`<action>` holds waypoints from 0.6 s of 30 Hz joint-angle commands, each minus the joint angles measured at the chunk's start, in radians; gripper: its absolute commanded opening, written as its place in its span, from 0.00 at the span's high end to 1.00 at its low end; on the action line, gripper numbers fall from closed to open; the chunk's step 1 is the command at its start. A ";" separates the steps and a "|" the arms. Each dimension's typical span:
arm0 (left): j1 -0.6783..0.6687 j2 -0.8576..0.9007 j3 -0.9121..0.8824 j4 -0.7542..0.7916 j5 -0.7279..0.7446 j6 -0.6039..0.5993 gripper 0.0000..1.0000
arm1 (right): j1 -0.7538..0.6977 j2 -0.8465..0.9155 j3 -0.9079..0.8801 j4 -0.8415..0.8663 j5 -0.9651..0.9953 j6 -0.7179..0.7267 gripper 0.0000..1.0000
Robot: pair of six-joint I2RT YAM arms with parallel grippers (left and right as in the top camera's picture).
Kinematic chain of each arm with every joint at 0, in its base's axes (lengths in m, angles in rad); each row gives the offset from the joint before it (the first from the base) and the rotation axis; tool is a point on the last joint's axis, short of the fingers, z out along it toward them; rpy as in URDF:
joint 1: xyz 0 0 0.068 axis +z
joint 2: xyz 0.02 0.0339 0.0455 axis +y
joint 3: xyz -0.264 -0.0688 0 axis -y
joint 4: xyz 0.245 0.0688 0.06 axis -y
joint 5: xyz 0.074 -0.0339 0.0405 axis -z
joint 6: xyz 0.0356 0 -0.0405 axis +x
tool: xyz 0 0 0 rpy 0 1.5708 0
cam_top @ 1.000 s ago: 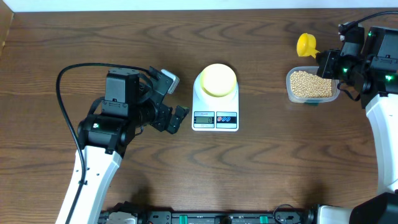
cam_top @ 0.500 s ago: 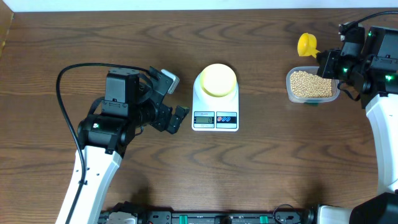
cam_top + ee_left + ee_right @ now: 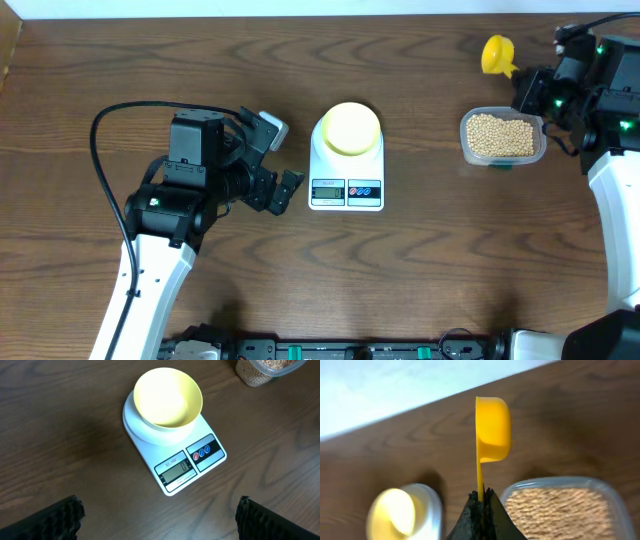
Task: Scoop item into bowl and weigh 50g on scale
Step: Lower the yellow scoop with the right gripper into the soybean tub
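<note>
The pale yellow bowl [image 3: 351,128] stands empty on the white scale [image 3: 346,190] at the table's middle; both show in the left wrist view, bowl [image 3: 167,397] on scale [image 3: 187,467]. Beige beans [image 3: 500,134] fill a clear tub [image 3: 503,158] at the right, also in the right wrist view [image 3: 560,512]. My right gripper [image 3: 528,88] is shut on the handle of a bright yellow scoop [image 3: 496,54], held above the table behind the tub; the scoop [image 3: 492,427] looks empty. My left gripper [image 3: 283,185] is open and empty, left of the scale.
The table's far edge with a white surface beyond [image 3: 395,390] lies close behind the scoop. A black cable [image 3: 110,125] loops over the left arm. The tub's corner [image 3: 265,370] shows at the top right of the left wrist view.
My right gripper has moved the scoop back and slightly right, away from the tub's rim. The left arm has not moved.
</note>
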 commanded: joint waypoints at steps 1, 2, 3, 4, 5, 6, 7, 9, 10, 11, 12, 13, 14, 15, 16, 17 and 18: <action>0.000 0.004 0.006 0.000 0.011 -0.005 0.00 | -0.005 -0.011 0.014 -0.006 -0.045 0.176 0.99; 0.000 0.004 0.006 0.000 0.011 -0.005 0.00 | -0.006 -0.011 0.014 -0.015 -0.045 0.169 0.99; 0.000 0.004 0.006 0.000 0.011 -0.005 0.00 | -0.006 -0.011 0.014 -0.027 -0.045 0.163 0.99; 0.000 0.004 0.006 0.000 0.011 -0.005 0.00 | -0.006 -0.011 0.014 -0.043 -0.045 0.154 0.99; 0.000 0.004 0.006 0.000 0.011 -0.005 0.00 | -0.006 -0.011 0.014 -0.059 -0.045 0.136 0.99; 0.000 0.004 0.006 0.000 0.011 -0.005 0.00 | -0.005 -0.011 0.014 -0.077 -0.045 0.108 0.99; 0.000 0.004 0.006 0.000 0.011 -0.005 0.00 | -0.005 -0.011 0.014 -0.100 -0.045 0.061 0.99; 0.000 0.004 0.006 0.000 0.011 -0.005 0.00 | -0.005 -0.011 0.014 -0.112 -0.027 -0.002 0.99; 0.000 0.004 0.006 0.000 0.011 -0.005 0.00 | -0.005 -0.011 0.014 -0.115 -0.016 -0.030 0.99; 0.000 0.004 0.006 0.000 0.011 -0.005 0.00 | -0.005 -0.011 0.014 -0.119 0.007 -0.058 0.99; 0.000 0.004 0.006 0.000 0.011 -0.005 0.00 | -0.005 -0.011 0.014 -0.124 0.045 -0.070 0.99; 0.000 0.004 0.006 0.000 0.011 -0.005 0.00 | -0.003 -0.011 0.014 -0.131 0.175 -0.072 0.99; 0.000 0.004 0.006 0.000 0.011 -0.005 0.00 | -0.003 -0.011 0.014 -0.131 0.245 -0.095 0.99; 0.000 0.004 0.006 0.000 0.011 -0.005 0.00 | -0.003 -0.011 0.014 -0.131 0.277 -0.124 0.99; 0.000 0.004 0.006 0.000 0.011 -0.005 0.00 | -0.003 -0.011 0.014 -0.132 0.296 -0.146 0.99; 0.000 0.004 0.006 0.000 0.011 -0.005 0.00 | -0.003 -0.009 0.014 -0.137 0.308 -0.170 0.99; 0.000 0.004 0.006 0.000 0.011 -0.005 0.00 | -0.003 -0.007 0.014 -0.148 0.319 -0.189 0.99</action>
